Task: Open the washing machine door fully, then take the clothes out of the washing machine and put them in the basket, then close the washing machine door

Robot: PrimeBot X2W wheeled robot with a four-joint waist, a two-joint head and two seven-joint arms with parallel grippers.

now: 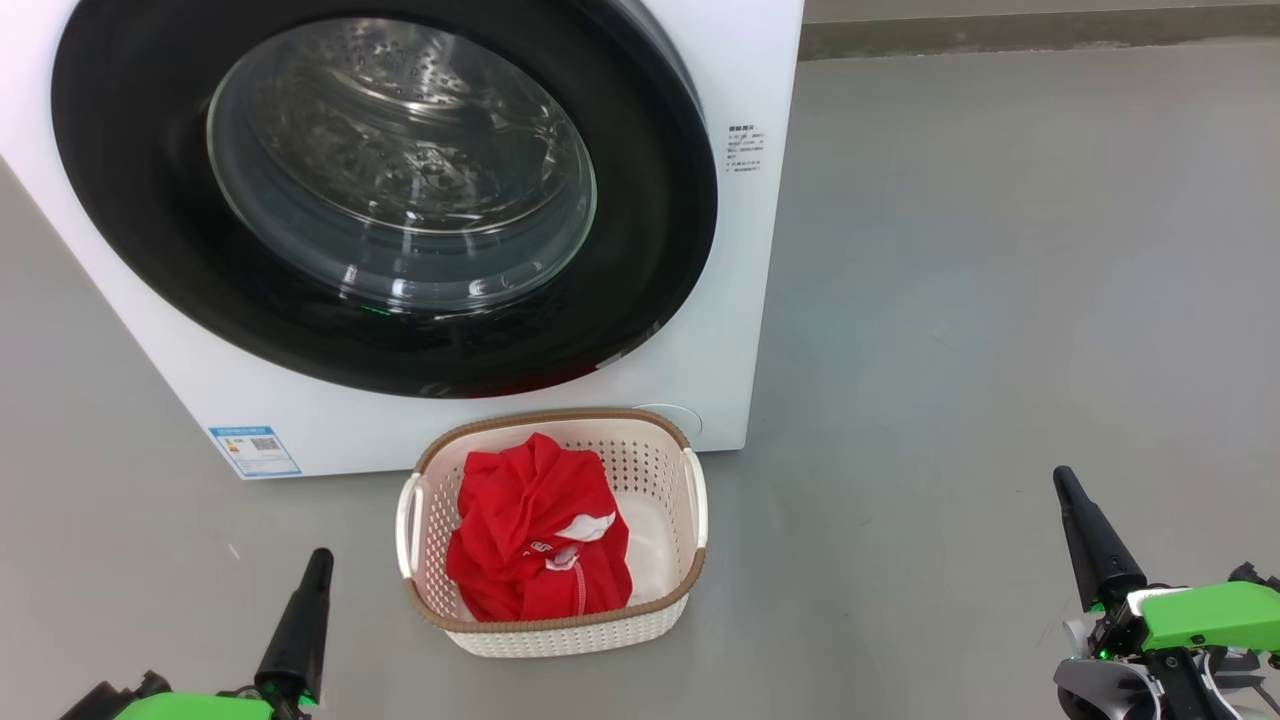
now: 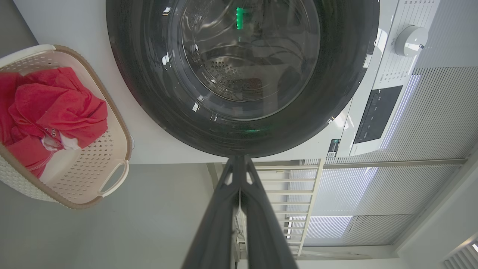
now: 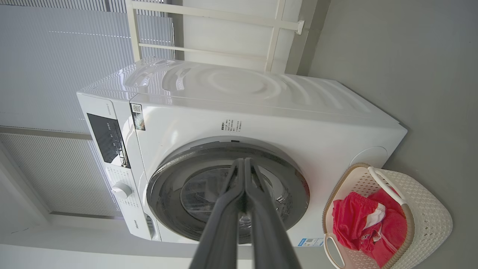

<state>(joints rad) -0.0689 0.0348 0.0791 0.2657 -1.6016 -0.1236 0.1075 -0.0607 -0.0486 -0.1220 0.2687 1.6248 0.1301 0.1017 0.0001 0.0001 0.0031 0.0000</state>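
Clothes (image 1: 535, 540), a red bundle with white parts, are being seen beyond the two grippers, which are being held nearest the camera at the bottom of the head view; the left gripper (image 1: 319, 560) is being held at the lower left and the right gripper (image 1: 1062, 478) at the lower right, both above the grey floor (image 1: 1000, 300) and well apart from everything else; in each wrist view the two dark fingers are being pressed together right up to the tip. Farther on, the clothes are being contained in the basket (image 1: 560, 624), crumpled against its left side, with bare cream bottom being left showing at the right; the basket is being supported upright by the floor, between the grippers and just in front of the machine (image 1: 745, 330), below the lower right of the door (image 1: 130, 200); whether basket and machine are touching cannot be told. Beyond it, the door is being held shut, flat against the white front; the steel drum (image 1: 400, 130) is being shown through the glass; a blue sticker (image 1: 254, 451) is being carried at the front's lower left corner. Farthest, a dial (image 2: 410, 40) and a dark panel (image 2: 377, 114) are being shown on the machine's top strip in the left wrist view, with slatted blinds (image 2: 429, 112) behind.
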